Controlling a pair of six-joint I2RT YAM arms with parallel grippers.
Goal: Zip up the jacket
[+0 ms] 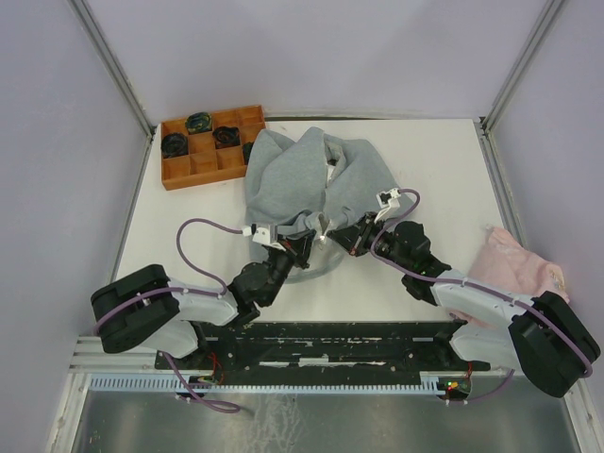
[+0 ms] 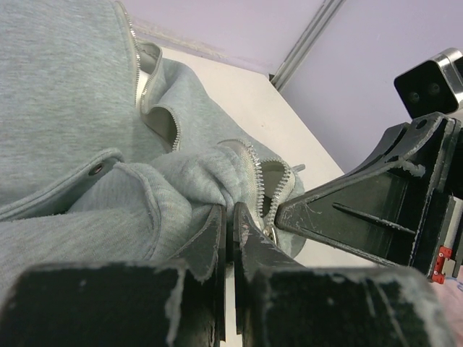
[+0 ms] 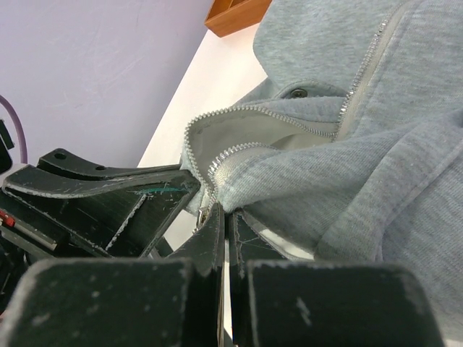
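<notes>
Jacket point(image 1: 302, 175) heaped mid-table point(image 1: 170, 245), hem nearest the arms. Left gripper point(image 1: 300, 245) pinched shut on the hem cloth beside the zip point(image 2: 255, 170). Right gripper point(image 1: 342, 235) pinched shut at the zip's foot, slider point(image 3: 205, 215) just beside its tip; seems to hold the edge. Zip runs away from both toward the far side, teeth gaping apart; right is nearer the slider
</notes>
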